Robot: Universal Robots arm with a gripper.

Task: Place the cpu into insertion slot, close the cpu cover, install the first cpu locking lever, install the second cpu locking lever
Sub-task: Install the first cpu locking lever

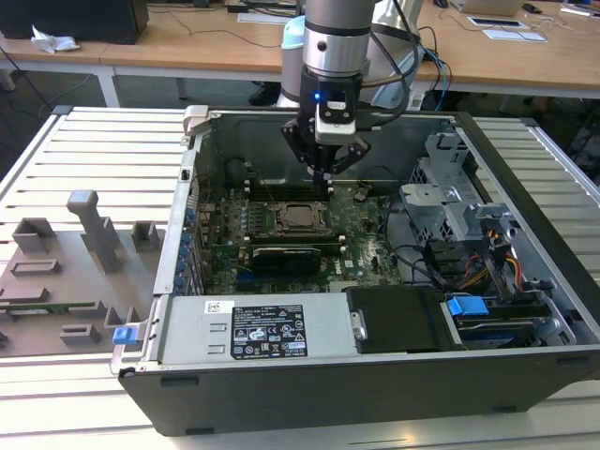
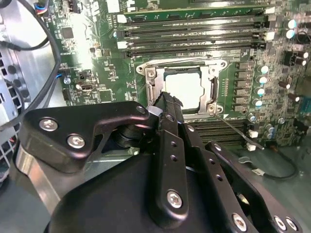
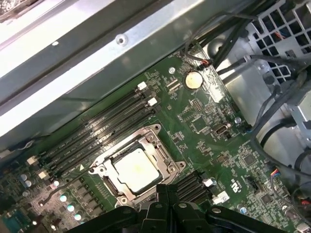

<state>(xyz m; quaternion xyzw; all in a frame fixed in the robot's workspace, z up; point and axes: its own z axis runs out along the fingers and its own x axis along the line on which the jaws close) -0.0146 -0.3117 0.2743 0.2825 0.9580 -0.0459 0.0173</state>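
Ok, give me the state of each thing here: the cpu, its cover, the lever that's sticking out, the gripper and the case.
cpu: seated flat, its top showing through the cover's window.
cover: down around the cpu.
lever: swung out to the side, seemingly not latched.
gripper: shut, holding nothing, low beside the cover.
case: open, board exposed.

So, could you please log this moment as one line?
cpu: seated | cover: down around cpu | gripper: shut, above cover's edge | lever: sticking out
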